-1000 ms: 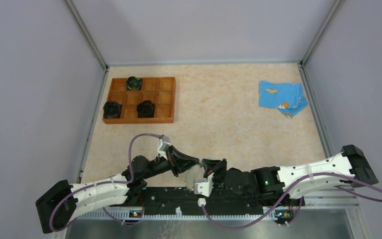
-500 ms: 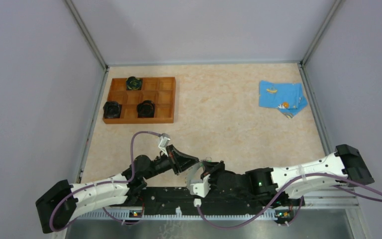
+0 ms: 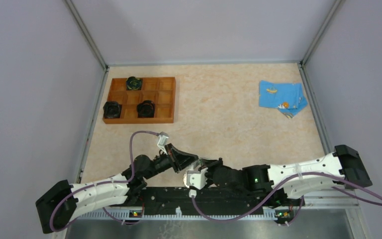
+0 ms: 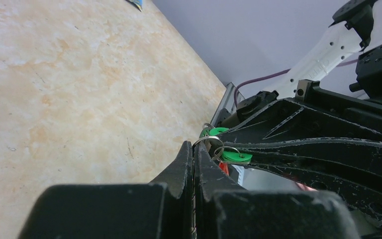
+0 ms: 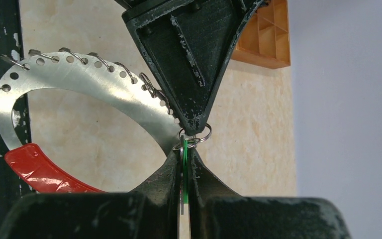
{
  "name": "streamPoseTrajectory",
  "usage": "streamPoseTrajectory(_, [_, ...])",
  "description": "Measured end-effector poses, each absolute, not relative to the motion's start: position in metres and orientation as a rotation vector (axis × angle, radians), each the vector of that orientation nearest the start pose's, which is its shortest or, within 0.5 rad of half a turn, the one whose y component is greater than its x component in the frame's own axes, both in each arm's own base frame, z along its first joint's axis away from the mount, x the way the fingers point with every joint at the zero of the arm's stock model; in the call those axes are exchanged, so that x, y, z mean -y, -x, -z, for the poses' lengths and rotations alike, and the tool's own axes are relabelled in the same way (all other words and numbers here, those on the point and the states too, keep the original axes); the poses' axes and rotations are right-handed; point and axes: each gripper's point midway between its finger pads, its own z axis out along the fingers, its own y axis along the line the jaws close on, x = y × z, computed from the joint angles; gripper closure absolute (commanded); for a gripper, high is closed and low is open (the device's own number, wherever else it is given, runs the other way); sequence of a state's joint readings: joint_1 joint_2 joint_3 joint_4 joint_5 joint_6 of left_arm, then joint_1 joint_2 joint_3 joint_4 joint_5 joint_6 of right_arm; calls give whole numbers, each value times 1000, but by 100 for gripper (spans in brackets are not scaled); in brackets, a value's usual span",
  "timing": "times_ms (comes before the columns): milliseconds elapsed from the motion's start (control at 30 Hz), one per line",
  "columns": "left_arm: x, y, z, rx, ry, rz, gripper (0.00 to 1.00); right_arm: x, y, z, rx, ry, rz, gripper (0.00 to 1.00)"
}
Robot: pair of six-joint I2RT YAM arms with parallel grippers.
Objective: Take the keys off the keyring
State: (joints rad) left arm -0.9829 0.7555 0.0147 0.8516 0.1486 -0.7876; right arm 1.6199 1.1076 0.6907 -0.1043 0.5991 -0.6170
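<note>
The keyring (image 5: 104, 92) is a flat silvery band pierced with holes and small wire loops, with one red section (image 5: 45, 172). It hangs in the air between the two grippers at the near edge of the table. My left gripper (image 4: 193, 146) is shut on the band's edge; in the right wrist view its black fingers (image 5: 189, 64) come down from the top. A green-headed key (image 5: 184, 159) hangs from a small split ring, and my right gripper (image 5: 184, 149) is shut on it. Two green key heads (image 4: 234, 157) show beside the left jaws. From above, the grippers meet tip to tip (image 3: 199, 162).
An orange wooden tray (image 3: 166, 99) with square compartments holds three black round pucks at the back left. A folded blue patterned cloth (image 3: 282, 98) lies at the back right. Metal rails and grey walls bound the table.
The right arm has come down a little and its wrist has turned, bringing its gripper closer against the left one. The left gripper has barely shifted. Both stay shut.
</note>
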Motion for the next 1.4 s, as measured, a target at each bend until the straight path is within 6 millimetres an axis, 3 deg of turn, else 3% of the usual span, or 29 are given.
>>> streamPoseTrajectory(1100, [271,-143,-168,-1633,-219,1392,100,-318,-139,-164,-1512,1426,-176,100])
streamPoseTrajectory(1400, [274,-137,-169,-1622,-270,1400,100,-315,-147,-162,-1586,1382,-220,100])
